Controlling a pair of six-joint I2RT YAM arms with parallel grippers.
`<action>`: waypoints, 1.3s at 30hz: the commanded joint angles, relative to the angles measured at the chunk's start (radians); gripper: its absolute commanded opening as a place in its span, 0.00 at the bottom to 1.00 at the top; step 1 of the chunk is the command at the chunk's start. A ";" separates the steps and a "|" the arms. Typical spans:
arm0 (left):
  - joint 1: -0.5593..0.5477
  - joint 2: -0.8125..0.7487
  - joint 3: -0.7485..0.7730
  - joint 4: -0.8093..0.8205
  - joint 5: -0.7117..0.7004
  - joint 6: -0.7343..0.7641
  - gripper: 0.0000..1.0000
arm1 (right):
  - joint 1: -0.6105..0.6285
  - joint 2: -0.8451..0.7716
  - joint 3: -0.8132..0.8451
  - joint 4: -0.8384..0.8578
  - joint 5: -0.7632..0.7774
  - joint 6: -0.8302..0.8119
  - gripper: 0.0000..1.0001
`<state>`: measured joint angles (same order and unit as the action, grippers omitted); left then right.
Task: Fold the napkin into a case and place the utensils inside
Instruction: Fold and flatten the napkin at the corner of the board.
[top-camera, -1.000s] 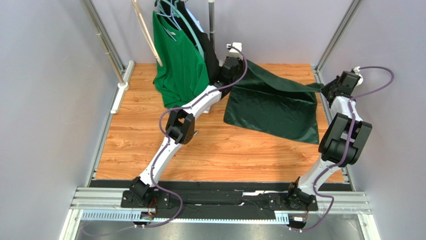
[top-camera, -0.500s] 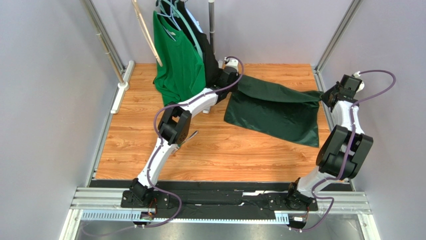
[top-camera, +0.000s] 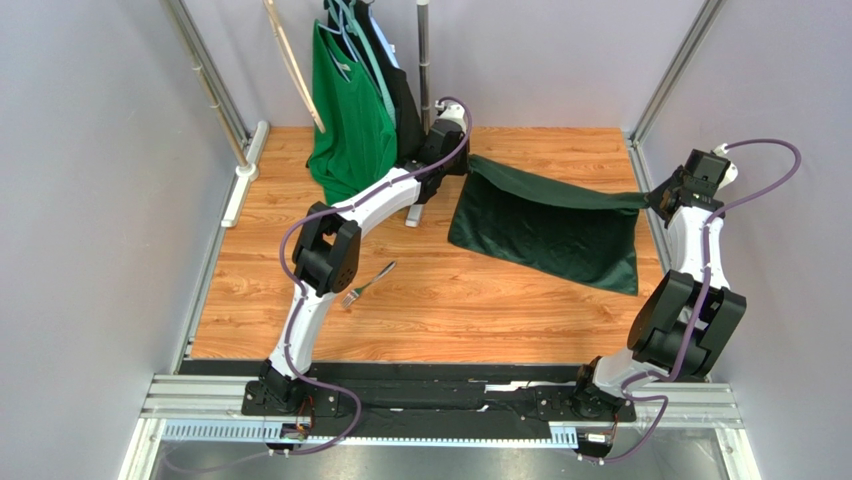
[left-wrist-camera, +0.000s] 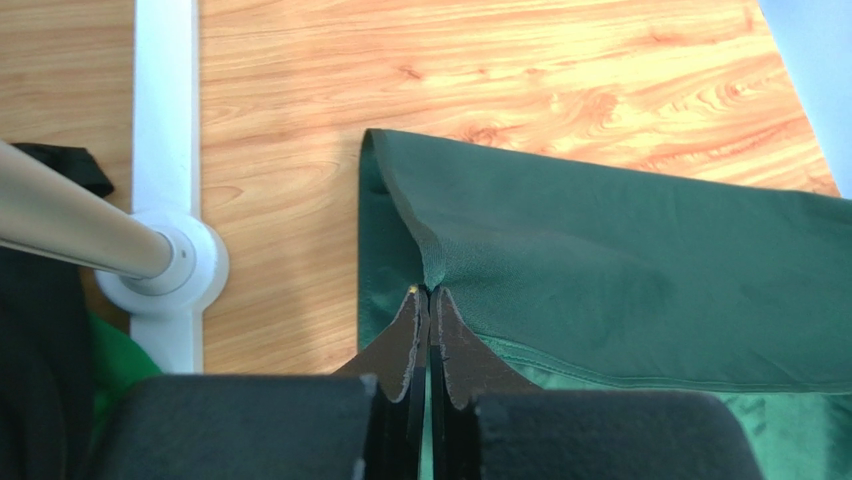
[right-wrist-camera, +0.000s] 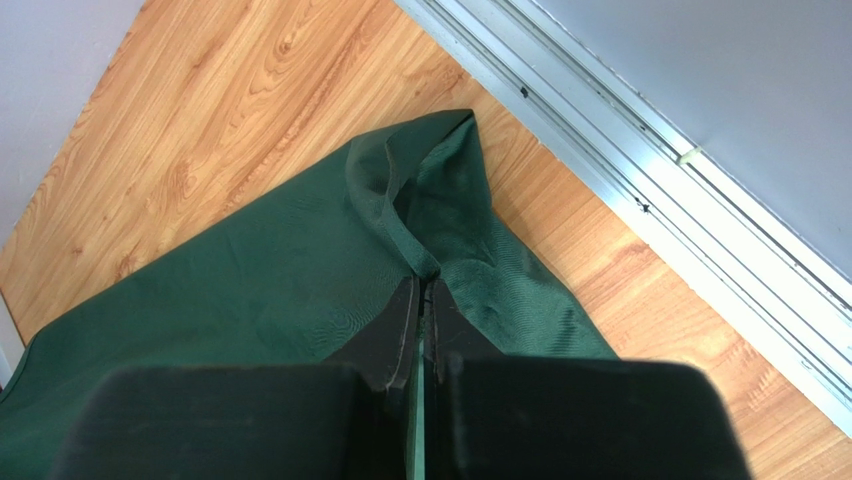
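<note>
The napkin (top-camera: 545, 225) is soft woven cloth, dark green and matt, with a fine grainy weave and a stitched hem. The fork (top-camera: 368, 283) is shiny bare metal. The table (top-camera: 450, 310) has a smooth wood-grain surface with a light sheen. The T-shirt (top-camera: 350, 130) is brighter green matt cloth. The rail (right-wrist-camera: 620, 175) is dull brushed metal. The pole (left-wrist-camera: 70, 225) is smooth and beige, its base (left-wrist-camera: 180, 270) glossy white plastic.

free: bare table (top-camera: 480, 310) at near middle | obstacles: fork (top-camera: 368, 284) left-centre; T-shirt (top-camera: 345, 130), pole (top-camera: 424, 60) far-left; napkin (top-camera: 545, 225) far-right
</note>
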<state>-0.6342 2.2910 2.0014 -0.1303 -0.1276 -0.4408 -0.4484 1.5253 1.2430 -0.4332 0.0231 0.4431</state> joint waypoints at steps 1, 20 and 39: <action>0.004 -0.037 -0.003 0.044 0.028 -0.007 0.00 | -0.004 -0.004 -0.004 -0.018 0.041 -0.014 0.00; -0.045 -0.528 -0.089 0.103 0.206 0.030 0.00 | -0.006 -0.559 0.199 -0.177 0.041 0.057 0.00; -0.059 -1.034 -0.081 -0.118 0.155 0.083 0.00 | -0.004 -0.945 0.582 -0.576 0.129 -0.007 0.00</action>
<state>-0.6960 1.3392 1.9644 -0.2504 0.0700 -0.3820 -0.4488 0.5877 1.8141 -0.9245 0.1341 0.4541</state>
